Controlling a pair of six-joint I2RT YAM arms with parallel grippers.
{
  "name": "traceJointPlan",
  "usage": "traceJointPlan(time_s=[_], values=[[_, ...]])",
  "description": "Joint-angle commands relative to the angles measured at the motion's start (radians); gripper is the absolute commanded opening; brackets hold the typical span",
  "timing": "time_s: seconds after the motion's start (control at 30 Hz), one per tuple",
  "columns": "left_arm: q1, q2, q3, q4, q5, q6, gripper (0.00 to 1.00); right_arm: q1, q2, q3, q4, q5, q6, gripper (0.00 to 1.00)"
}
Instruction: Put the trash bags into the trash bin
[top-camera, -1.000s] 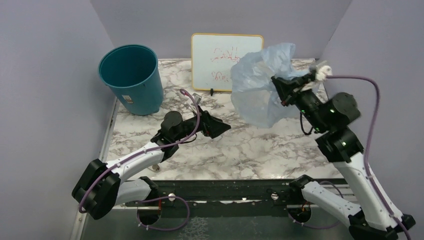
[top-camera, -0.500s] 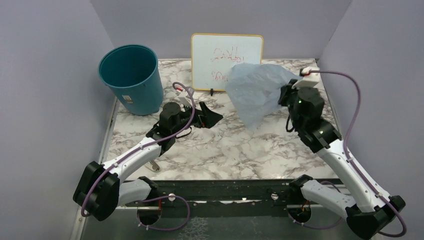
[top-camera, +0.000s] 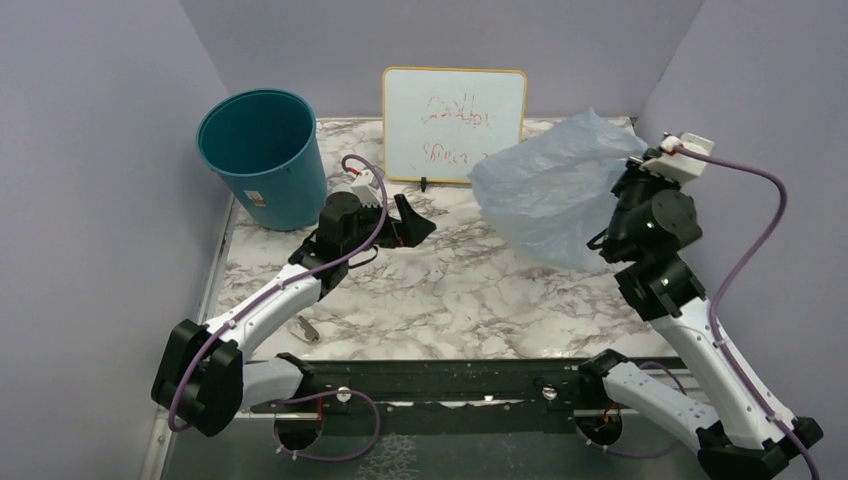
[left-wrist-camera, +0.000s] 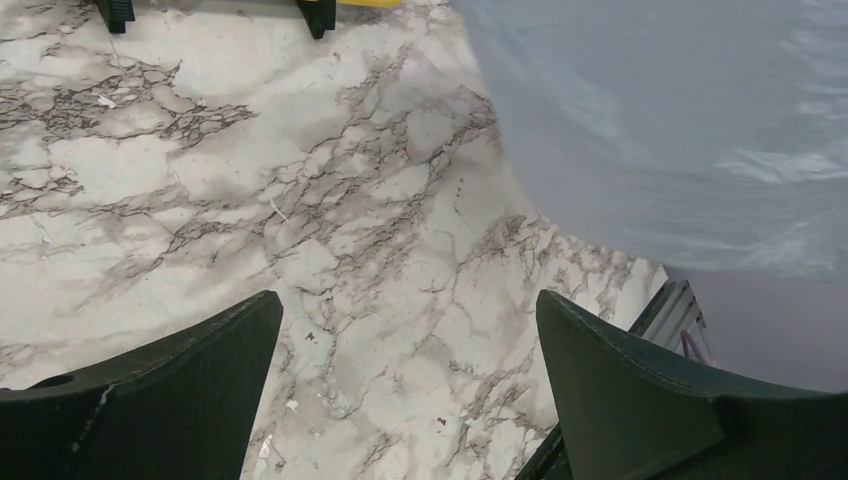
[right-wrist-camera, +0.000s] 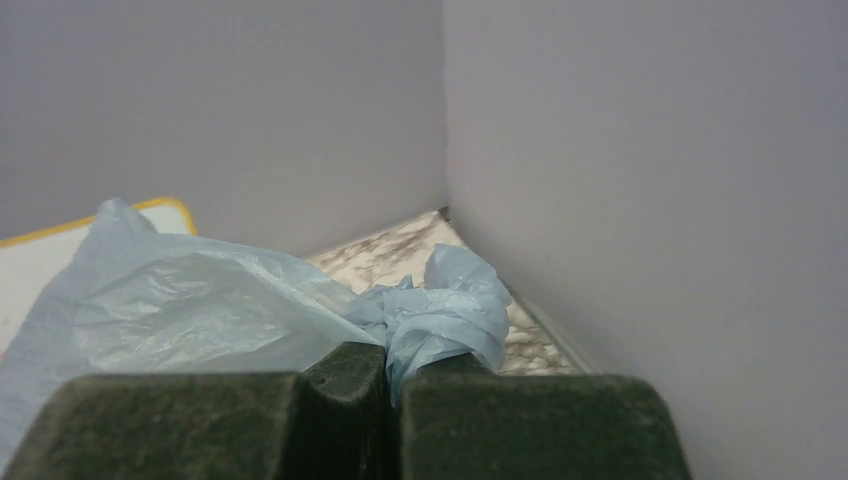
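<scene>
Holding the trash bag (top-camera: 555, 195) aloft at the right rear of the marbled surface (top-camera: 450, 290), the right end effector (right-wrist-camera: 392, 385) is pinched shut on a bunched corner of the film. Left end effector (top-camera: 405, 218) hangs spread wide and empty near mid-surface, facing the bag. Trash bin (top-camera: 262, 155) stands upright at far left, well apart from the bag; the visible interior shows nothing inside. Judgement: bag lifted, transfer to the bin and release not yet done
</scene>
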Motion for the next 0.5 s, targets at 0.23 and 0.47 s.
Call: traceJointPlan(time_s=[0.23,0.47], values=[[0.006,0.015,-0.016,0.028,0.023,-0.035,0.99,0.001,-0.038,-0.011,0.311,0.106,-0.403,0.01],[0.027,0.012,0.083,-0.16,-0.153,-0.042,0.99,0.001,0.25,0.171,-0.428,-0.422,0.153,0.01]])
